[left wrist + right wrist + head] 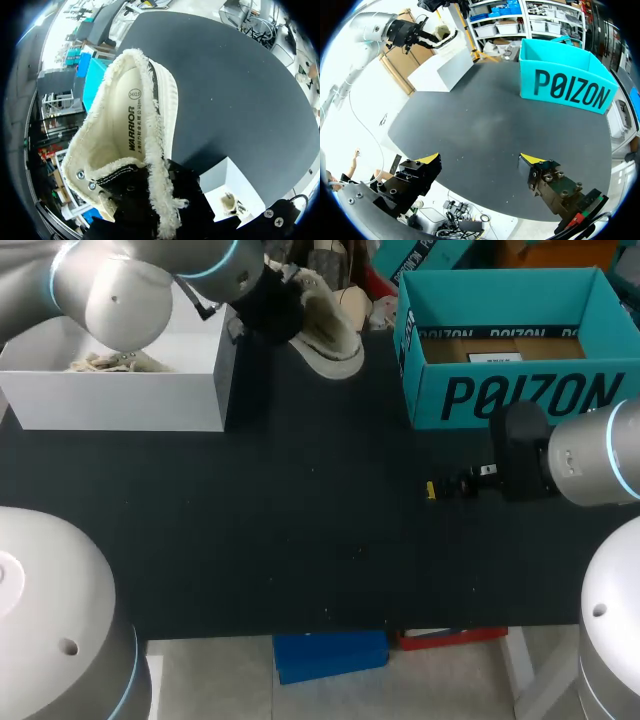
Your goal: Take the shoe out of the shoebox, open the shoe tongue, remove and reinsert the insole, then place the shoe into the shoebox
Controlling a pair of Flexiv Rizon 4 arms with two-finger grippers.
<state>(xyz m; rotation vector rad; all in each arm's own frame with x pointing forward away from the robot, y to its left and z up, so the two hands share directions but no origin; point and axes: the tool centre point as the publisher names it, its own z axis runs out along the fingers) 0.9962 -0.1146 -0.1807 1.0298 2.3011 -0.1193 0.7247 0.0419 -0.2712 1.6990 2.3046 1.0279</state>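
Left wrist view alone: insole (128,120) inside fleece-lined shoe (152,150).

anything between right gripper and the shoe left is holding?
Nothing visible. Only bare table lies between the open right gripper and the shoe in the left gripper; the teal box stands off to one side.

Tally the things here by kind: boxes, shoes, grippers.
Boxes: 2 (white box, teal box)
Shoes: 1 (cream shoe, held by the left gripper); a cream thing in the white box may be another
Grippers: 2 (left gripper, right gripper)
Total: 5 certain
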